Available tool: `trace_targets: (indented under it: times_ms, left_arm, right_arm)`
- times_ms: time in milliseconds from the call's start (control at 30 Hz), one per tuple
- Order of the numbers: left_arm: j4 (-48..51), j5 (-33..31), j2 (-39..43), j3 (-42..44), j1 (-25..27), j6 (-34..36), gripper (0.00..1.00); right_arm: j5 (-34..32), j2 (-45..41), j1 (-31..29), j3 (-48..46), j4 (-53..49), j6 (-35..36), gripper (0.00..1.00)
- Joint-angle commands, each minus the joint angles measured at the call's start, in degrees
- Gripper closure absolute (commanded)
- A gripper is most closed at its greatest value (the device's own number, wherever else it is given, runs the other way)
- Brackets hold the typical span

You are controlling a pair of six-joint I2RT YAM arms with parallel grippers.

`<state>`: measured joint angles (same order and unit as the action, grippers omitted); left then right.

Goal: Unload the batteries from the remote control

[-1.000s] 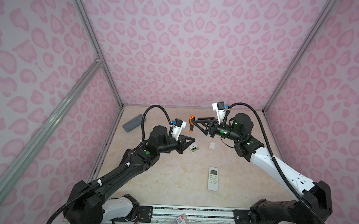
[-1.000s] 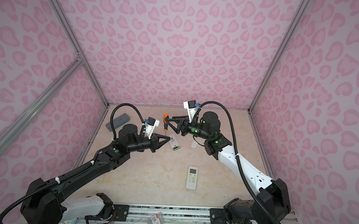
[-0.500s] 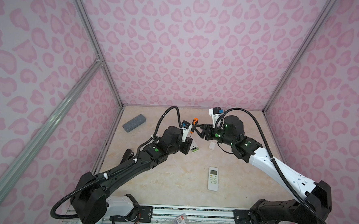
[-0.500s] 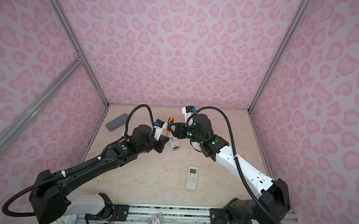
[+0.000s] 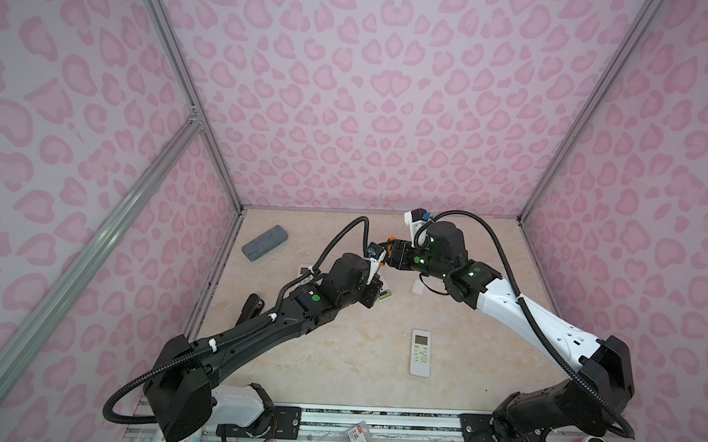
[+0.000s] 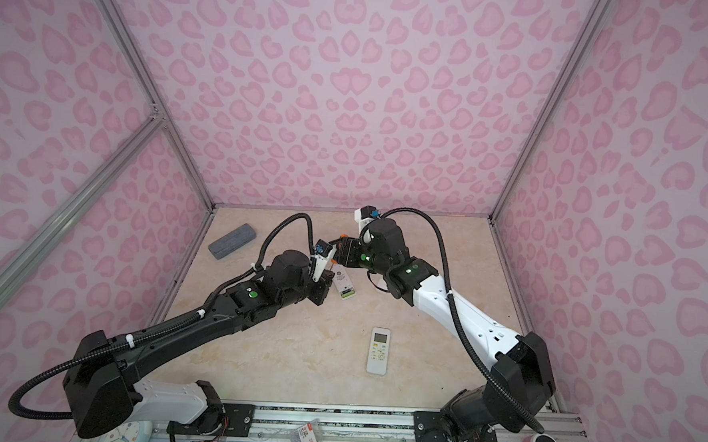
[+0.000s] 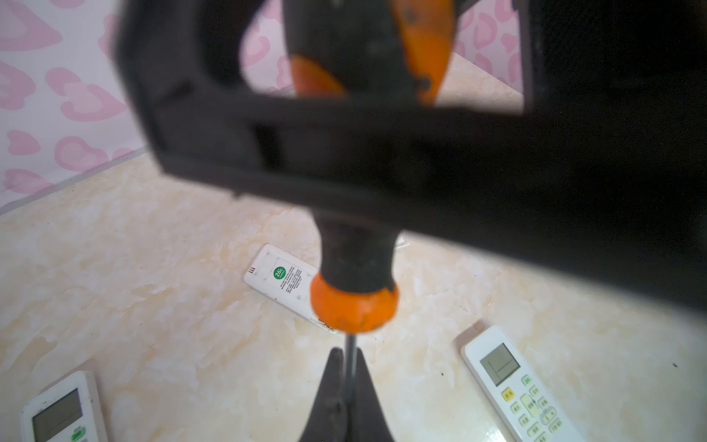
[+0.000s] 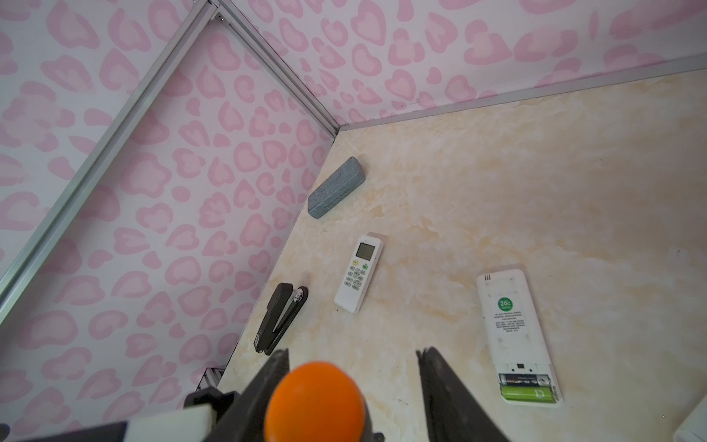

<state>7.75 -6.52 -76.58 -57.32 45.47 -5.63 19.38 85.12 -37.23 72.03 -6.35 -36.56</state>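
Pinching the thin metal shaft of the screwdriver (image 7: 354,302) just below its orange collar, my left gripper (image 7: 347,356) was clamped tight. Both fingers pressed together on the steel, and the black handle stood up in front of the wrist camera. My right gripper (image 8: 352,354) had its jaws apart around the far end of that handle. Seen from the right wrist, the rounded orange butt sat between the two fingers, close against one and with a clear gap to the other, so the gripper was open and not squeezing. In both top views my two grippers met above the far middle of the table (image 5: 337,354).

The batteries (image 8: 528,394) lay in their remote (image 8: 510,325), which rested face down on the table near my grippers with its back cover off. Two showed in the open slot at one end, side by side and touching: a dark one nearer the middle of the remote and a bright green one at the very end.

A second remote (image 5: 420,352) lay face up nearer the front, well apart. A third remote (image 8: 359,273) lay face up toward the left wall, with a black stapler (image 8: 281,317) just beside it and a grey case (image 8: 334,187) farther back. A small white cover (image 5: 417,287) lay near the opened remote.
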Motion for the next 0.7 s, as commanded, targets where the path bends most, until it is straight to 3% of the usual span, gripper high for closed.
trace_targets:
  times_ms: [0, 100, 167, 233, 300, 400, 533, 667]
  left_arm:
    - [0.9, -2.5, 0.3, -0.2, 0.1, 1.8, 0.96]
    - [1.7, -3.6, 1.0, 0.1, 0.2, 2.4, 0.96]
    - [2.0, -4.0, 2.0, 0.7, 0.3, 2.3, 0.92]
    - [2.1, -4.1, 3.3, 1.6, 0.3, 1.7, 0.79]
    - [1.7, -3.4, 5.0, 3.1, 0.2, 1.1, 0.59]
    - [1.5, -3.6, 7.3, 5.0, 0.3, -0.8, 0.42]
    - [0.3, -2.2, 10.9, 8.0, -0.5, -4.8, 0.34]
    - [-2.1, 4.6, 13.5, 11.1, -5.3, -12.0, 0.34]
  right_arm:
    - [1.5, 1.0, -0.1, 0.3, 1.0, -1.2, 0.64]
    - [1.4, 1.3, -0.2, -0.2, 1.5, -0.9, 0.91]
    - [1.4, 1.1, -0.2, -1.0, 2.8, -0.5, 1.00]
    - [1.1, 1.0, -0.2, -2.3, 4.6, -0.1, 1.00]
    - [0.8, 1.1, -0.2, -3.1, 6.1, 1.4, 1.00]
    - [-0.2, 1.1, -0.2, -3.9, 6.8, 5.5, 1.00]
    - [-2.5, 0.6, -0.1, -5.2, 7.6, 13.2, 1.00]
    - [-2.4, 0.0, 1.6, -7.8, 9.8, 19.5, 1.00]
